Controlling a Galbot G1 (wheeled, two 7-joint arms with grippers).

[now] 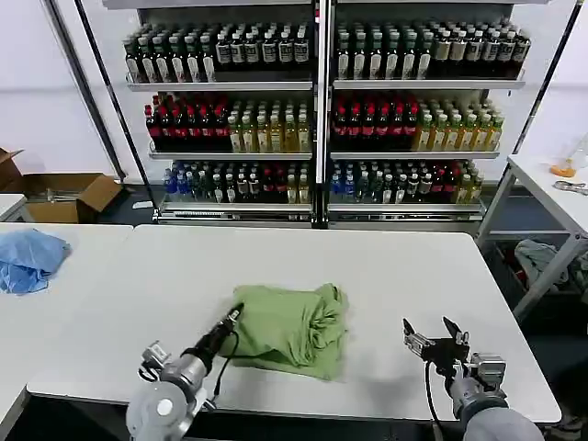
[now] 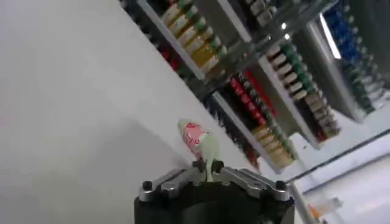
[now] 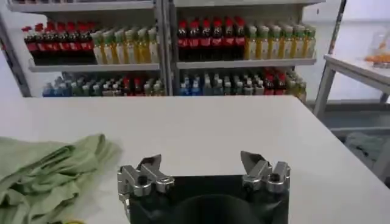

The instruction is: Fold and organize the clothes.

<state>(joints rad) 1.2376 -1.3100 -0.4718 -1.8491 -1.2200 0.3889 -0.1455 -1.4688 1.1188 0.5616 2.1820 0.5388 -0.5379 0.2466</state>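
We see our left gripper (image 1: 235, 313) pinched shut on an edge of the green polo shirt (image 1: 292, 328), which lies bunched at the white table's (image 1: 386, 276) near middle; its collar and long axis are unreadable. Our right gripper (image 1: 432, 333) rests spread wide, empty, beside it.

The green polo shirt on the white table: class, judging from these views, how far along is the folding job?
Done: no folds yet; the green polo shirt is still a rumpled bundle on the white table. In hand: the left gripper is shut on a pinch of its fabric at the bundle's near-left edge. The right gripper hovers open to the bundle's right. Left: spreading flat, all the folds, tidy placement.
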